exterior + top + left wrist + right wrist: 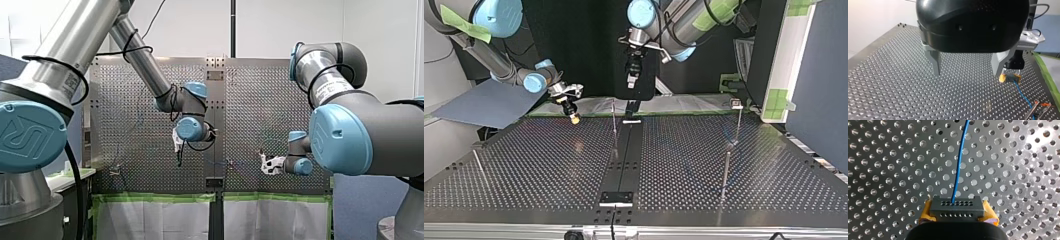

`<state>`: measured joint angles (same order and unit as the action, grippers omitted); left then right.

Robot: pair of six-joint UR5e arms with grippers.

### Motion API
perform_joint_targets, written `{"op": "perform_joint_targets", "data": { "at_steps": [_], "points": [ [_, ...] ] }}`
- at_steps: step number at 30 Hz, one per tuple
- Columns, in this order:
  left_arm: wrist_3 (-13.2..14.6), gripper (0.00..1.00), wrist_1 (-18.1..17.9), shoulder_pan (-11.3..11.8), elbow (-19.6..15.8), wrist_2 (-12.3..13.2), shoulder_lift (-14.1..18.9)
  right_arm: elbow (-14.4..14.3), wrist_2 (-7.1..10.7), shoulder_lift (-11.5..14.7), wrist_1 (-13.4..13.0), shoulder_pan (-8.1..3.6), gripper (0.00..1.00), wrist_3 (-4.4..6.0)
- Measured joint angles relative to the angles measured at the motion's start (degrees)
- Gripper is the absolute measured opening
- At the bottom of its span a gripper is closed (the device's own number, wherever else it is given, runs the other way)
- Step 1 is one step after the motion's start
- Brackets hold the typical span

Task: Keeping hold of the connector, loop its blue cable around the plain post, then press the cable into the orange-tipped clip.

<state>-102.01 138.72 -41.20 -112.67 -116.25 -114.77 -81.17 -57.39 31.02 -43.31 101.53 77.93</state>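
Observation:
My right gripper (958, 216) is shut on a small grey connector (956, 207), which sits between its yellow pads (925, 216). A thin blue cable (960, 162) runs straight out of the connector, ahead of the gripper, over the perforated plate. In the left wrist view the same connector (1013, 79) hangs in my right gripper (1010, 78), and its blue cable (1023, 96) drops toward an orange-tipped clip (1045, 105) beside a thin metal post (1031, 111). My left gripper (968, 72) hovers above the plate, open, with nothing between its metal fingers (936, 63).
Several thin upright posts stand on the perforated table (549, 170): one near the middle (614, 125), two at the top view's right (726, 170), one at its left (479, 167). A dark strip (626, 150) runs along the table's middle. Green tape (1048, 75) edges the table.

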Motion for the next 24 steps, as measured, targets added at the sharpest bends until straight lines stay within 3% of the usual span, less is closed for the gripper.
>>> {"op": "perform_joint_targets", "data": {
  "at_steps": [11, 17, 24],
  "points": [
    [0.33, 1.00, -0.08, -0.56, -5.87, -0.31, 5.87, 0.01, -1.23, 0.06, 0.13, -0.08, 0.00, -0.34],
    [0.33, 1.00, 0.04, -0.77, -9.38, -0.70, 9.39, 0.03, -2.70, 0.12, 1.52, -0.43, 0.00, -1.67],
    [0.44, 1.00, 0.23, -1.30, -13.09, -1.11, 13.10, 0.76, -3.43, 0.37, 4.98, -0.56, 0.00, -3.62]
  ]
}}
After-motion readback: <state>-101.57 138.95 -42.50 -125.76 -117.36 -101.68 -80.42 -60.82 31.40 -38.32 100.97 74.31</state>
